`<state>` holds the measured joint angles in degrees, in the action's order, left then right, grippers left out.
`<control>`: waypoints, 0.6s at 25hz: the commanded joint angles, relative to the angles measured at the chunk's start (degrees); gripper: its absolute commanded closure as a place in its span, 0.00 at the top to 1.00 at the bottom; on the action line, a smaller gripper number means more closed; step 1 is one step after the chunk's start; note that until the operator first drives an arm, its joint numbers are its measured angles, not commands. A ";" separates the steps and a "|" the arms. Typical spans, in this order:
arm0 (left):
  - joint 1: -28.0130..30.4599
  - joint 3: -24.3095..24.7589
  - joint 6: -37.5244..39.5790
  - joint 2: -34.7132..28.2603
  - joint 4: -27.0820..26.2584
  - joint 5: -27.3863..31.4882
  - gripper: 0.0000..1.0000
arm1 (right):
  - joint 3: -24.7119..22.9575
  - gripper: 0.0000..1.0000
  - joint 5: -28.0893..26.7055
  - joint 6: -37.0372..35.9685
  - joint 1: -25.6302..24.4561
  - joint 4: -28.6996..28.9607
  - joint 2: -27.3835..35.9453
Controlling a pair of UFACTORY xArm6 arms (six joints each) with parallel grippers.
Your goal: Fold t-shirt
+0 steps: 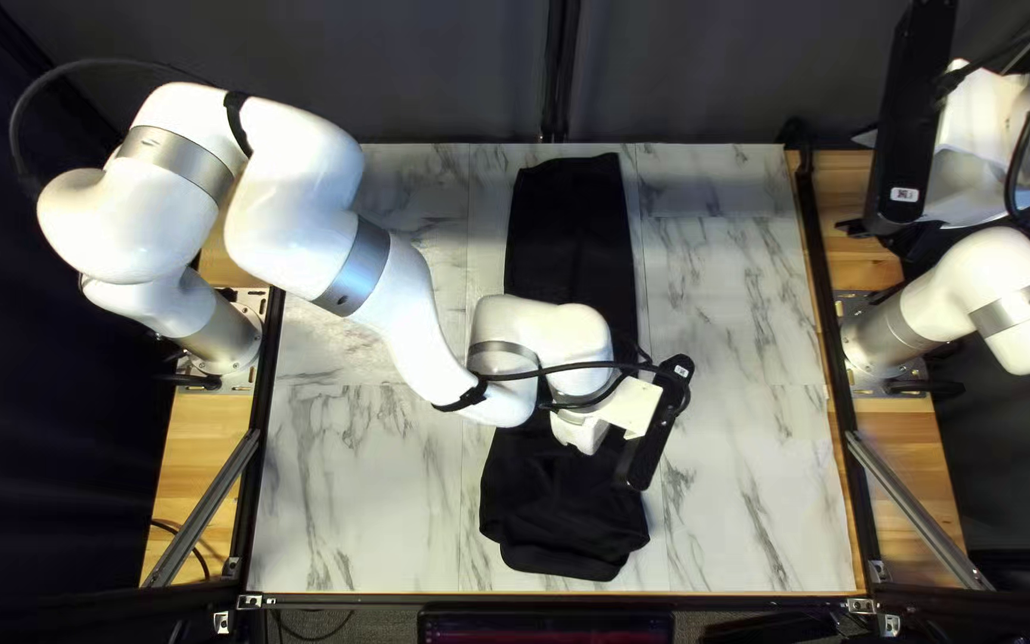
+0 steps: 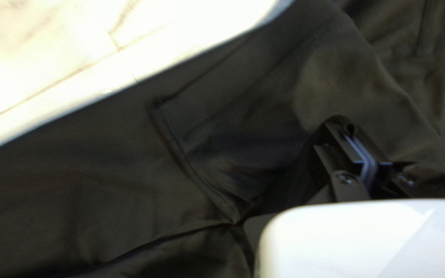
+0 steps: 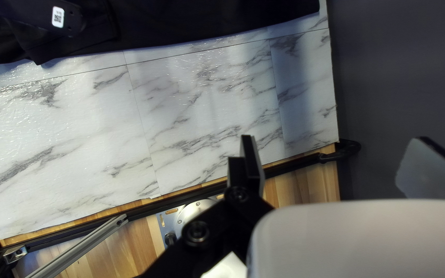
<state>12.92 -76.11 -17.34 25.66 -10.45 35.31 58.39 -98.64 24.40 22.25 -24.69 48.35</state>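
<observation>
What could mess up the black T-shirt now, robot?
My left gripper is low over the black T-shirt, beside a folded edge of cloth, so it might snag or shift that fold if it moves.

The shirt's end nearest the table's near edge is wrinkled, so the next fold might come out lumpy.

My right gripper is open and away from the shirt, so nothing on that side would stop the cloth from sliding.

Left wrist view close over your black cloth, top left view slanting down from high, sharing your table's right edge with the farther-off right wrist view.
</observation>
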 commanded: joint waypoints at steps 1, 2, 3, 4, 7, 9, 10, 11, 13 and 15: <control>-0.83 -2.21 -0.88 1.79 -0.03 0.07 0.00 | 0.00 1.00 0.00 0.00 0.00 0.00 0.00; -0.94 -2.46 -1.11 2.08 -0.13 -0.02 0.00 | 0.00 1.00 0.00 0.00 0.00 0.00 0.00; -1.19 -3.01 -1.54 2.69 -0.33 -0.15 0.00 | 0.00 1.00 0.00 0.00 0.00 0.00 0.00; -1.35 -3.25 -1.77 2.96 -0.45 -0.28 0.00 | 0.00 1.00 0.00 0.00 0.00 0.00 0.00; -1.54 -3.05 -1.77 2.85 -0.49 -0.74 0.00 | 0.00 1.00 0.00 0.00 0.00 0.00 0.00; -1.69 -3.16 -1.52 2.83 -0.30 -0.99 0.00 | 0.00 1.00 0.00 0.00 0.00 0.00 0.00; -1.74 -3.19 -1.39 2.86 -0.20 -1.18 0.00 | 0.00 1.00 0.00 0.00 0.00 0.00 0.00; -1.82 -3.28 -1.39 2.92 -0.17 -1.27 0.00 | 0.00 1.00 0.00 0.00 0.00 0.00 0.00; -1.93 -3.58 -1.52 3.10 -0.22 -1.38 0.00 | 0.00 1.00 0.00 0.00 0.00 0.00 0.00; -2.08 -4.35 -2.05 3.64 -0.51 -1.26 0.00 | 0.00 1.00 0.00 0.00 0.00 0.00 0.00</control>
<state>10.98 -79.78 -18.94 28.82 -10.71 33.97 58.39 -98.64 24.40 22.25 -24.69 48.35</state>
